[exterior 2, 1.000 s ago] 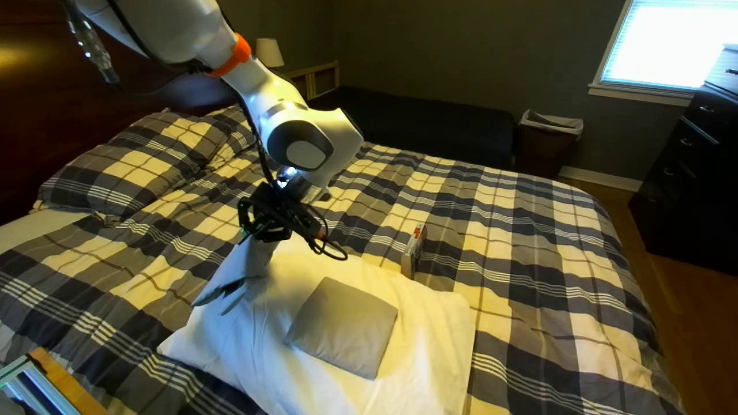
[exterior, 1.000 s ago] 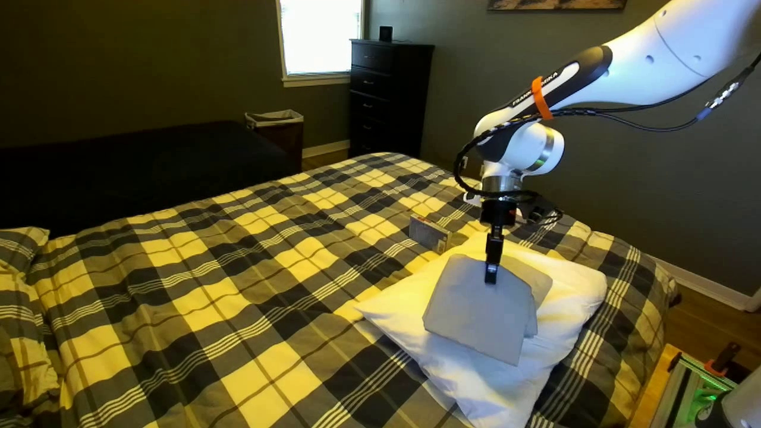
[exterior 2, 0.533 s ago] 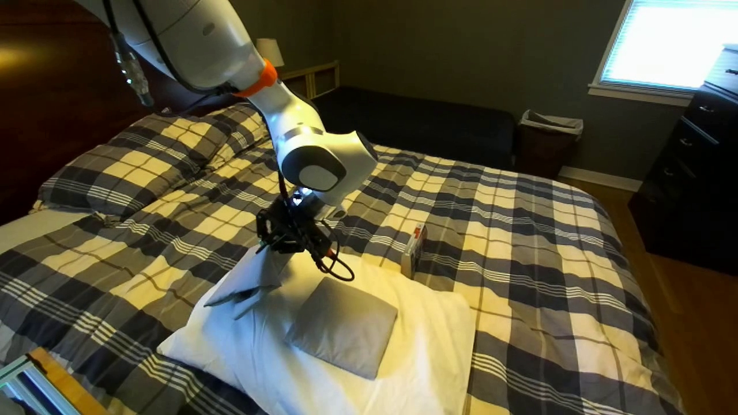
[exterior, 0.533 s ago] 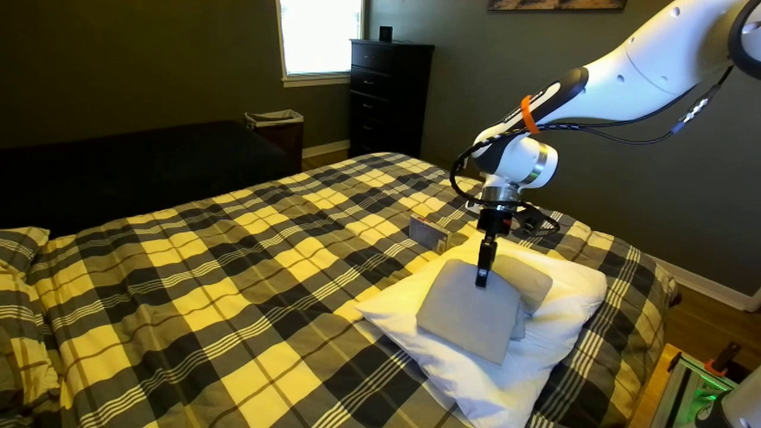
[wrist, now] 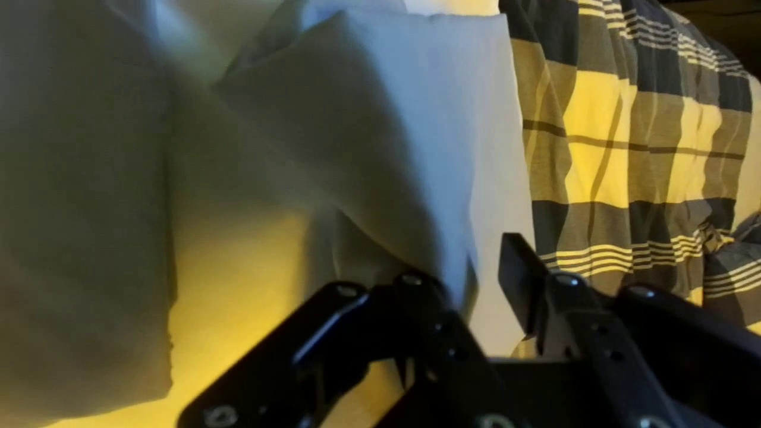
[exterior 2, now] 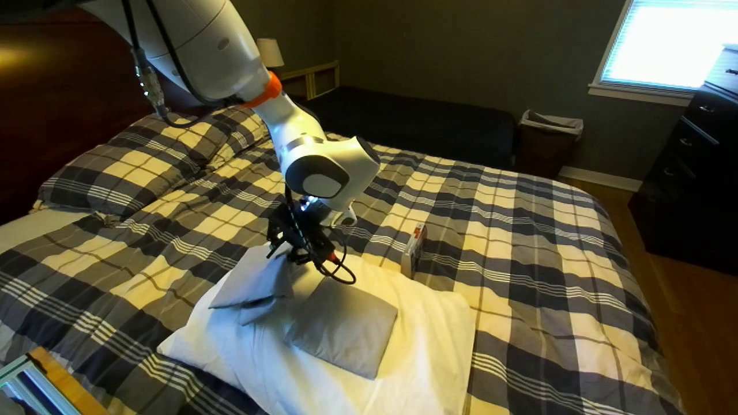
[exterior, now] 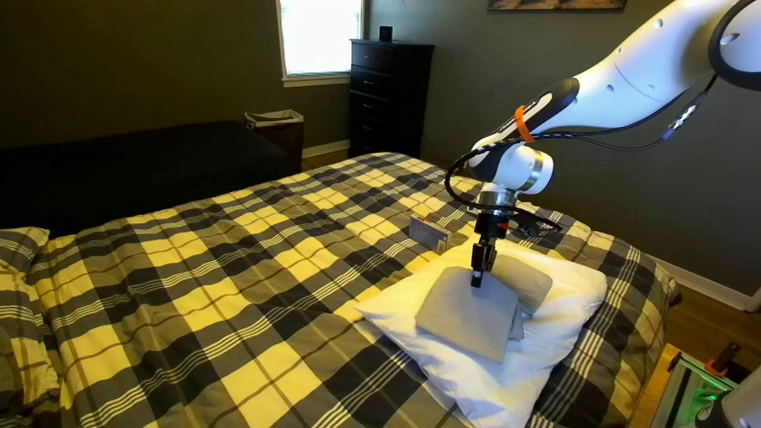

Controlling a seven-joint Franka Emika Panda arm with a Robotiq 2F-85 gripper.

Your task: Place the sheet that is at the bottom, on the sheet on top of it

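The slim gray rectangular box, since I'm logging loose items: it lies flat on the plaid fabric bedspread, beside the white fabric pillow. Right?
Not flat: both exterior views show the slim gray rectangular box standing on a narrow edge. The rest holds: it is on the plaid fabric bedspread, beside the white fabric pillow.

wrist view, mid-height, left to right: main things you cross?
Flat grey sheet → bare strip of white pillow → bent grey sheet → plaid bedspread.
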